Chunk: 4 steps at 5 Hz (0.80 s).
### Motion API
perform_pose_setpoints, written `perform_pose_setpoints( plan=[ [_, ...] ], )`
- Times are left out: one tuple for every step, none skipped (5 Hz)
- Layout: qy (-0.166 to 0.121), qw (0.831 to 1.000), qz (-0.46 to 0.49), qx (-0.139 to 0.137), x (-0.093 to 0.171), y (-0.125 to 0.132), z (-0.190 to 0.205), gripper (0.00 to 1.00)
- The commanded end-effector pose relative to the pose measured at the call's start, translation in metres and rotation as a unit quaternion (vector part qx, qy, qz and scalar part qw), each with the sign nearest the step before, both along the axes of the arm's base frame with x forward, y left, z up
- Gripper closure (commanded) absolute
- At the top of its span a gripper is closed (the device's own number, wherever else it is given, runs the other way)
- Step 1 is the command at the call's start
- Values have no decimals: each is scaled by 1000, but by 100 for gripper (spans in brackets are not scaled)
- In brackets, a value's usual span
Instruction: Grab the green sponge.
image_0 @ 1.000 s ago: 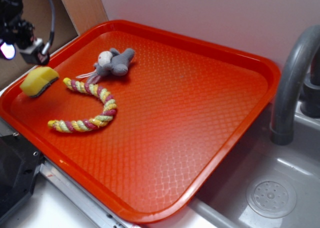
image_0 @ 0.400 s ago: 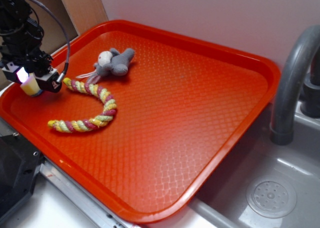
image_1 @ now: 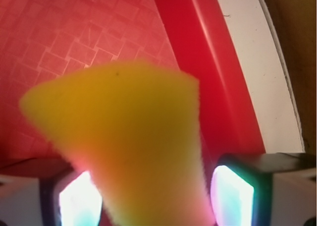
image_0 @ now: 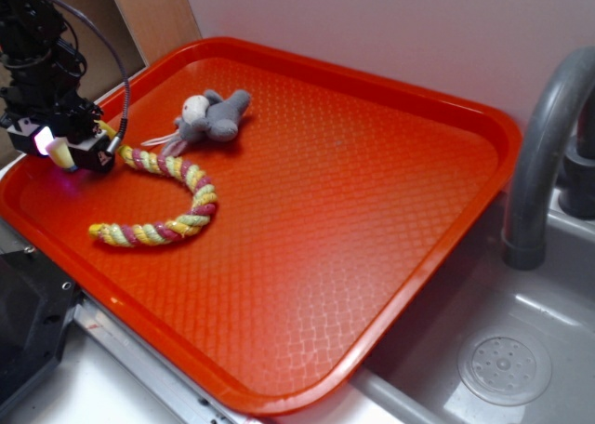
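Vs 1 s ago: gripper [image_0: 58, 150] no longer up at top-left corner of view; now down at left end of red tray [image_0: 372, 210], clamped on green sponge [image_0: 59, 151]. Sponge mostly hidden; only a small yellow bit showing betw. the fingers in ext. view. Vs 0.4 s ago: about same spot, sponge bit smaller and a touch higher. Can't tell if lifted clear of tray.

Wrist view: sponge [image_1: 124, 141] fills center, yellow foam squeezed narrow at the bottom betw. the two lit pads [image_1: 232, 194], wider twd the top. Scour layer not visible here.

Edges: raised tray rim [image_1: 208, 67] just right of sponge in wrist view, white counter strip [image_1: 257, 62] beyond it. Rope toy [image_0: 172, 201] end just beside gripper on tray side; plush mouse [image_0: 209, 115] near, further back. Right half of tray open floor. Sink [image_0: 521, 350] and faucet [image_0: 548, 145] well apart, far right.
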State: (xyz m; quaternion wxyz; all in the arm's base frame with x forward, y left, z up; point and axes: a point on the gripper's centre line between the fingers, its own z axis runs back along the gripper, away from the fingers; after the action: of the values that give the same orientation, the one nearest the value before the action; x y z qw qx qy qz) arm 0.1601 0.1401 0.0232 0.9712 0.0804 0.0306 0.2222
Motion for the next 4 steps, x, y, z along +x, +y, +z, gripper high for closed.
perform_pose_setpoints(
  plan=[
    [-3,1000,-17,3,-10,3,4,100],
    [-39,998,-47,-7,-2,-14,42,100],
    [-97,992,-72,-40,14,-51,93,100],
    [-127,981,-119,-87,25,-93,146,100]
  ],
)
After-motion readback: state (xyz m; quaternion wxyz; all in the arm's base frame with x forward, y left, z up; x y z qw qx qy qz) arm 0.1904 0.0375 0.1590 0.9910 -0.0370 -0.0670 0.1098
